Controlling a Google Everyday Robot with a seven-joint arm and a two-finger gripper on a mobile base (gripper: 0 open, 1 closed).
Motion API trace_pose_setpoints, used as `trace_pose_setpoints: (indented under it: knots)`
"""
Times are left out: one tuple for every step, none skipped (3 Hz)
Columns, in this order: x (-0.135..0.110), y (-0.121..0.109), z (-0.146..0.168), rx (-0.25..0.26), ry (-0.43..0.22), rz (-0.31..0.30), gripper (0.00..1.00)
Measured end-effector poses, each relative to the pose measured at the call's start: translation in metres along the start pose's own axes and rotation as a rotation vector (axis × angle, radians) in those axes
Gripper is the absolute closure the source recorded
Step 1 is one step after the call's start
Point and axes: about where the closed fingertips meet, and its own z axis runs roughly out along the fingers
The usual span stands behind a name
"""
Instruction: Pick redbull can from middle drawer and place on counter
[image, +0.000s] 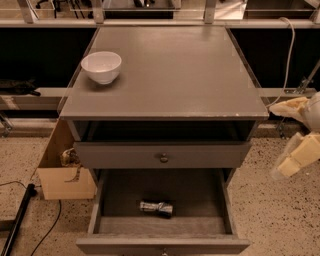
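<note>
redbull can (156, 208) in middle drawer (200, 197) | pincer (295, 157) right (off counter (170, 75))

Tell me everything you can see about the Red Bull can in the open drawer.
The redbull can is small, slim and silvery metallic, with dark bluish patches. It lies on its side, its length running left to right, on the plain grey floor of the open middle drawer, roughly central and toward the front. Only the drawer floor touches it. The gripper hangs at the right edge of the view, outside the drawer and well clear of the can.
</note>
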Motion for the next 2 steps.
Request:
trace_pose_setpoints:
  knots:
    - [0.0153, 0.0084, 0.0339, -0.059, 0.038, 0.024, 0.00]
    - [0.0186, 0.0108, 0.0401, -0.071, 0.047, 0.028, 0.00]
